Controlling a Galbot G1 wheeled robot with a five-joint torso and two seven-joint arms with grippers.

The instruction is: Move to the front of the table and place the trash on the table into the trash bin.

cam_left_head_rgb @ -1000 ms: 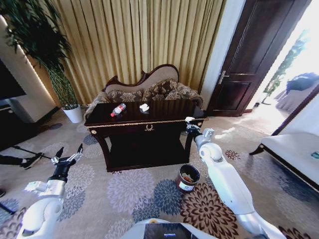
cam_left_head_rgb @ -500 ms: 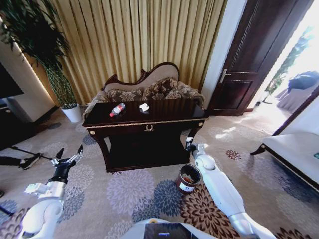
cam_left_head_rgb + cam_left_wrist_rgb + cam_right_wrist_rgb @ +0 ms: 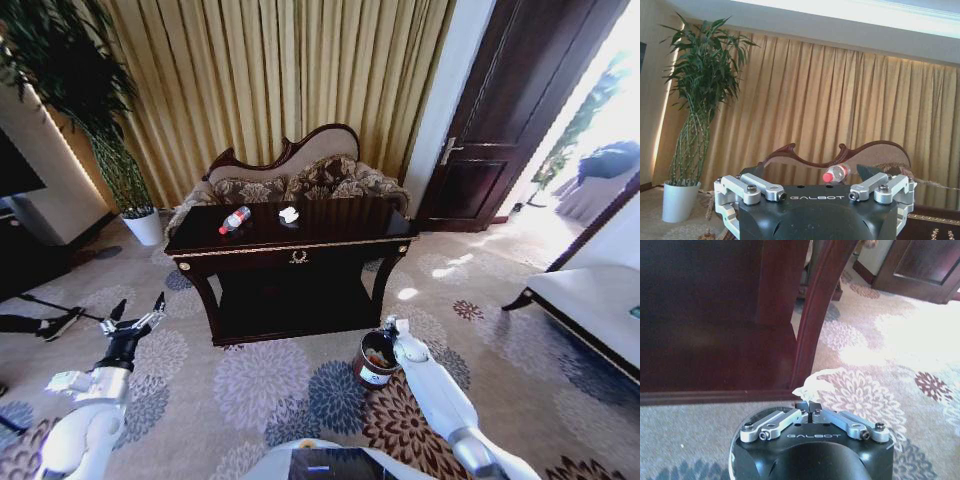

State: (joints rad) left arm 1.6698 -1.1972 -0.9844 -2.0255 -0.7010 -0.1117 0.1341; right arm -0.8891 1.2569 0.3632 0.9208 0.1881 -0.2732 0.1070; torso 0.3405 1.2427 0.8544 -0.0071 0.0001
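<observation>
Two pieces of trash lie on the table (image 3: pixel 330 232) that I see in the middle of my head view, its long front edge running across the frame with the gold ornament at centre. The open carpet (image 3: pixel 250 390) spreads below it, giving my arms free room on both sides; a sofa (image 3: pixel 300 180) stands just behind the far edge.

The trash bin (image 3: pixel 372 362) stands on the carpet in the lower centre-right, near the table's right front leg, mouth up, with scraps inside. My right gripper (image 3: pixel 388 326) sits at the bin's upper right rim. In the right wrist view its fingers (image 3: pixel 785 421) are pressed together at the tips on a scrap of crumpled white paper (image 3: pixel 812 382), with the table leg (image 3: pixel 815 310) and lower shelf (image 3: pixel 715 355) close ahead.

The bottle (image 3: pixel 236 219) lies on its side on the tabletop's left half, long axis slanting, red cap toward the lower left. The left wrist view shows the red cap (image 3: pixel 828 177) facing my left gripper (image 3: pixel 137 313), which hangs at lower left, fingers spread wide and empty. A second white wad (image 3: pixel 289 215) rests right of the bottle, apart from it.
</observation>
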